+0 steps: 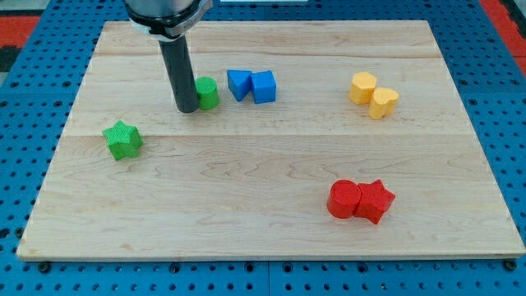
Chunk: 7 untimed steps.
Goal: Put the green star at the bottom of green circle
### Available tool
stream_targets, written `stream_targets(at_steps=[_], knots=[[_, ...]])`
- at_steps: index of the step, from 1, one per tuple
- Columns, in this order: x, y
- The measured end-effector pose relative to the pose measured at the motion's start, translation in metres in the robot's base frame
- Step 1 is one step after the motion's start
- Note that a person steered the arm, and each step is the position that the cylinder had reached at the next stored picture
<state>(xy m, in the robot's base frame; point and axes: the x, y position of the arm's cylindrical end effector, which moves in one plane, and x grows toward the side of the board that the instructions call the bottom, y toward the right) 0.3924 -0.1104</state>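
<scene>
1. Light wooden worktop [271, 164], seen from above and slightly from the front, on a blue perforated base [16, 164].
2. Dark straight rod coming down from the view's top, left of the middle; no fingers at its end, so neither apart nor together, only a plain rod end.
3. My tip [186, 108]: on the worktop in the upper left part, directly at the left side of the green circle [207, 93]; looks like touching it or almost touching, cannot tell which.
4. Green circle: a short cylinder, partly hidden on its left by the rod, near the view's top, left of the centre.
5. Green star [123, 140]: alone at the view's left, lower than the green circle and to the left of it, well apart from it and from my tip; not below the circle at this moment.
6. Two blue blocks just right of the green circle, touching each other: left blue block [239, 84] of unclear shape, right one a blue cube [264, 86].
7. Two yellow blocks in the upper right, touching: one yellow block [362, 87] higher and more to the left, the other yellow block [383, 103] lower and to the right; exact shapes not clear.
8. In the lower right, red circle [343, 199] and red star [375, 200], side by side and touching, the star at the right.
</scene>
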Motion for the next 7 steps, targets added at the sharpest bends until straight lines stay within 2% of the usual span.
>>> stream_targets(at_steps=[1, 2, 3, 4, 5, 6, 7], knots=[[0.021, 0.010], [0.124, -0.003], [0.125, -0.094], [0.088, -0.138], [0.053, -0.102], [0.056, -0.048], [0.073, -0.077]])
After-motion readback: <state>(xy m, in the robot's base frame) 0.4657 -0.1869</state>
